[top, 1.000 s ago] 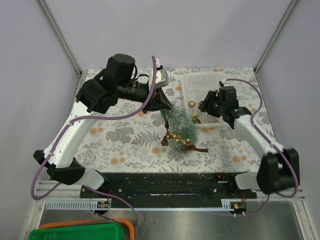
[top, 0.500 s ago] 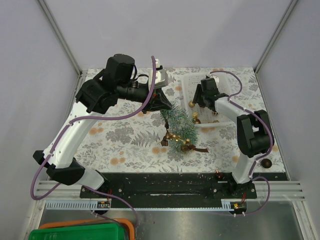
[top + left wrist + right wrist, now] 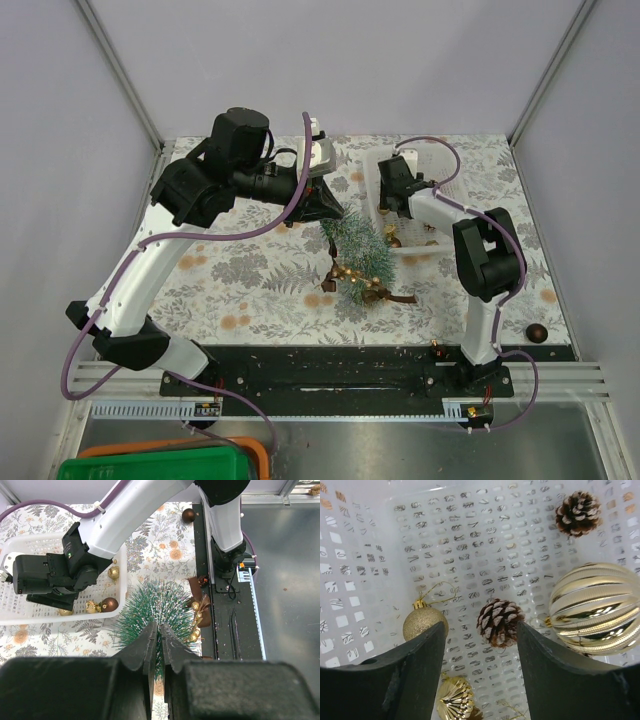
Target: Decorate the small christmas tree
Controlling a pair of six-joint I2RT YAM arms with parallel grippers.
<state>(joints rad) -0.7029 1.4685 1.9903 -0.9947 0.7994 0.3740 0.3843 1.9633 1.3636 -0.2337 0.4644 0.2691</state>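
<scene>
The small christmas tree [image 3: 356, 248] leans on the leaf-print cloth, its tip toward the far left, with a gold bead garland and a brown ribbon [image 3: 368, 288] near its base. My left gripper [image 3: 328, 208] is shut on the tree's tip; in the left wrist view the jaws [image 3: 159, 627] pinch the green bristles of the tree [image 3: 165, 602]. My right gripper [image 3: 386, 206] is open inside the white basket [image 3: 440, 160]. In the right wrist view the gripper [image 3: 480, 630] hangs just above a frosted pine cone [image 3: 501, 621], between a gold glitter ball [image 3: 422, 623] and a large ribbed gold ball [image 3: 595, 611].
The basket floor [image 3: 485, 545] also holds a second pine cone [image 3: 577, 512] and a small ribbed gold ornament [image 3: 454, 698]. A brown ball [image 3: 537, 333] lies on the cloth at the front right, also in the left wrist view [image 3: 188, 515]. The black base rail [image 3: 330, 370] runs along the near edge.
My right arm has swung from the table's right side leftward and back, bringing its open gripper down into the basket. The brown ball at the front right is now uncovered. The left arm and the tree have not moved.
</scene>
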